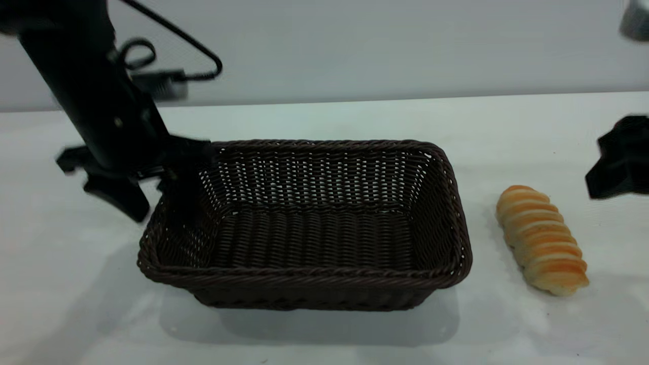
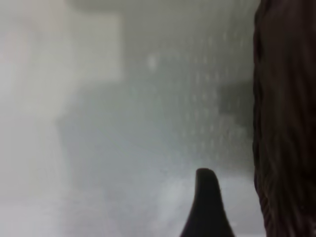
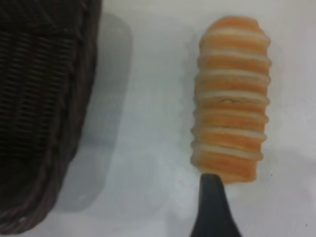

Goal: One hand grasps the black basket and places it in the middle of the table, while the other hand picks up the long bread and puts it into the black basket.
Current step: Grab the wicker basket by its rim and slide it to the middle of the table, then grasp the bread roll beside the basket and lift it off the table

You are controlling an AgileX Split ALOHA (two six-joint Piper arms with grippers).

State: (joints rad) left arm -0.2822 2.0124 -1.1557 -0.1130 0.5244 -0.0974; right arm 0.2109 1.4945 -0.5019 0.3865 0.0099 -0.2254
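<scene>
Two grippers are in view, and neither of them holds anything. The left gripper (image 1: 157,195) comes down at the left end of the black basket (image 1: 309,228), straddling its braided rim: one finger stands inside the basket against the woven left wall, the other outside it above the table (image 1: 324,121), so the jaws are open around that wall with the rim between them. In the left wrist view one dark fingertip (image 2: 206,197) shows with the basket's dark weave (image 2: 284,123) close alongside, and the bare tabletop (image 2: 123,148) beyond. The basket sits flat on the table near the middle of the exterior view, its long side facing the camera, its inside empty. The long bread (image 1: 542,239) lies on the table just to the right of the basket, apart from it, its length running at a slight slant toward the camera. The right gripper (image 1: 621,157) hangs at the right edge of the exterior view, behind and to the right of the bread and clear of it; whether its fingers are spread or closed cannot be told. In the right wrist view the bread (image 3: 231,98) lies lengthwise with a single dark fingertip (image 3: 213,207) just at its near end, and the basket's corner (image 3: 49,113) is off to one side with white table (image 3: 148,123) between them.
</scene>
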